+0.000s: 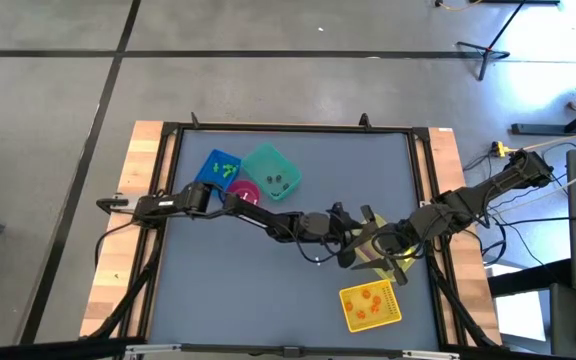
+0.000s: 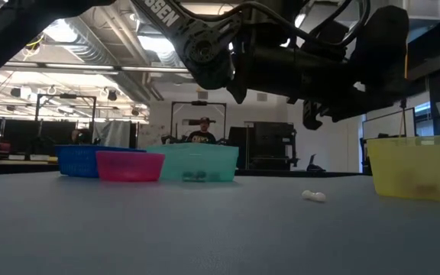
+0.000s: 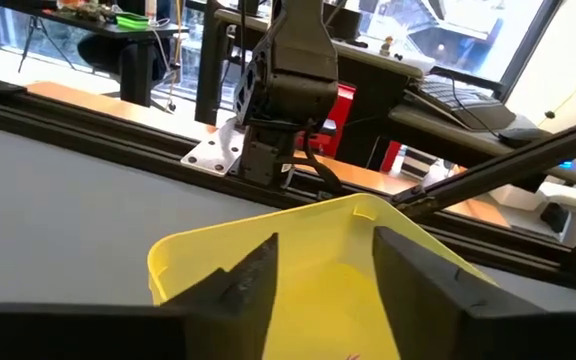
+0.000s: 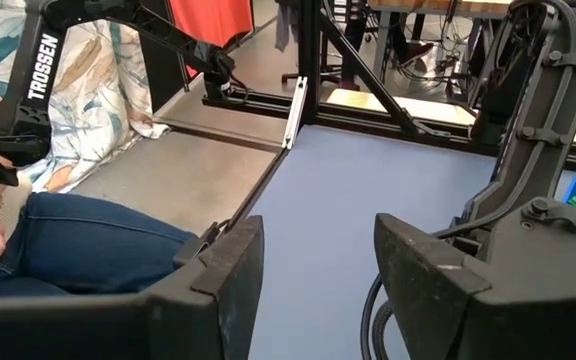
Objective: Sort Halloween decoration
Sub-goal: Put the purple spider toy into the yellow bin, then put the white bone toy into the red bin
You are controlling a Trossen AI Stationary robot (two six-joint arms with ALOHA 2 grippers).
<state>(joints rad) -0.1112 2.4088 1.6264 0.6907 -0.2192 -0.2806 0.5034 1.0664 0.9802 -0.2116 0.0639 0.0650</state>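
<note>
Both my arms meet over the right half of the grey-blue table [image 1: 268, 290]. My left gripper [image 3: 323, 275] hangs over a yellow bin [image 3: 333, 250], its fingers [image 3: 253, 285] spread apart with nothing between them; the bin's floor shows through the gap. My right gripper [image 4: 313, 270] sits just beside the left one, fingers parted too, gripping nothing, with bare tabletop beyond it. From above, a second yellow bin [image 1: 371, 306] with orange Halloween decoration [image 1: 368, 300] lies on the near side of both grippers. Well away, back along the left arm, stand a blue bin [image 1: 219, 168] holding green pieces [image 1: 223, 170], a teal bin [image 1: 271, 171] and a pink bin [image 1: 246, 192], all close together. From table height I see one small white trinket [image 2: 313, 196] lying loose on the surface beneath the grippers.

Wooden boards [image 1: 123, 230] and a black frame [image 1: 288, 127] edge the table on a grey concrete floor [image 1: 288, 60]. Across the room a person [image 2: 199, 134] sits behind equipment under ceiling lights [image 2: 59, 30]. Beside my right wrist, a person's blue-trousered leg [image 4: 78, 240] shows off the table edge.
</note>
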